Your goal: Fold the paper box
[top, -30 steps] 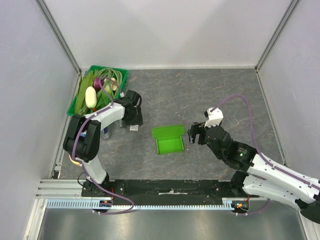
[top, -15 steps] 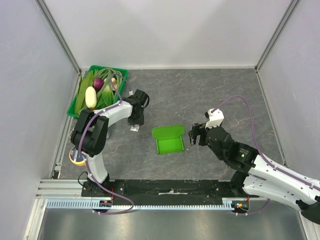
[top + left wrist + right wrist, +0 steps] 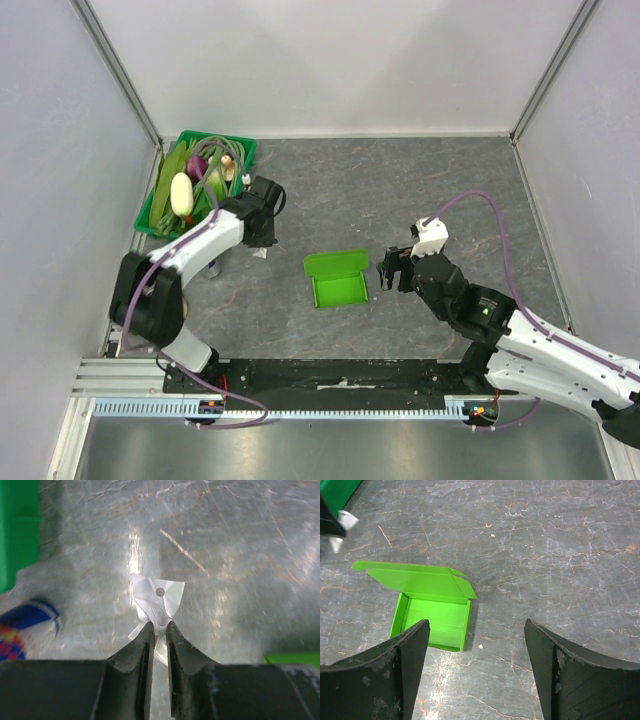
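The lime-green card box (image 3: 338, 278), lid flap unclosed, is found mid-way across the grey bench (image 3: 420, 190), with the right tool (image 3: 475, 625) held spread beside it, seemingly readied for folding, while a small white scrap (image 3: 159, 597) is pinched by the left tool (image 3: 159, 626), presumably for clearance.

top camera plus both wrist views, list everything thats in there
paper box: one, lime green, mid-table, lid flap open
crate: one, green, far left corner
vegetables: several, white, purple, green, in the crate
white scrap: one, with a punched hole, pinched in the left gripper
blurred object: one, blue, red and white, near the crate
table: one, grey marbled
left gripper: black, closed on the white scrap, near the crate
right gripper: black, open, right of the paper box
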### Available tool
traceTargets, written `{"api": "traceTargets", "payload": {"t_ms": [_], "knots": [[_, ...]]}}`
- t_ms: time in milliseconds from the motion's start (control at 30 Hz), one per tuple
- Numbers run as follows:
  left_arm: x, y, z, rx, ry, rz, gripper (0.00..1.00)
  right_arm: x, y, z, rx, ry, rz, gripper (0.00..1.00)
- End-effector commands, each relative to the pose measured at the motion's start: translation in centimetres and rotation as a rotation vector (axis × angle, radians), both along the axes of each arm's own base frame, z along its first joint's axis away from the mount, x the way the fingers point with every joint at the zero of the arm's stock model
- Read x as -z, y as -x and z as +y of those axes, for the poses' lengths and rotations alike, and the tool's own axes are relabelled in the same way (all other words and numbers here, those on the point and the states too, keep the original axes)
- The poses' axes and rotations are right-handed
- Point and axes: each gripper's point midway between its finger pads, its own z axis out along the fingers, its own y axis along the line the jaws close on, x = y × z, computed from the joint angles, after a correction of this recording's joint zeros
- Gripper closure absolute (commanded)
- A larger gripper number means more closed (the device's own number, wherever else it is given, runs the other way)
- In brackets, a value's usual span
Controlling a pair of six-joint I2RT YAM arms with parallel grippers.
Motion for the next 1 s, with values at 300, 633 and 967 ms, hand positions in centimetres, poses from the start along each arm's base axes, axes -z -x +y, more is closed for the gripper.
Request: {"api": "traceTargets", "payload": {"t_ms": [300, 633, 967], "knots": [[-12.5, 15.0, -15.5, 0.484, 0.549, -0.303, 0.73, 0.2, -0.8, -0.6, 0.052, 0.021, 0.006, 0.14], [-5.6, 12.8, -21.7, 0.725, 0.136, -0.347, 0.73, -0.6, -0.4, -3.8, 0.117, -0.004, 0.023, 0.13], [-8.0, 10.6, -21.0, 0.674, 0.073, -0.463, 0.42, 2.6, -2.4, -2.9, 0.022, 0.068, 0.096, 0.1]]}}
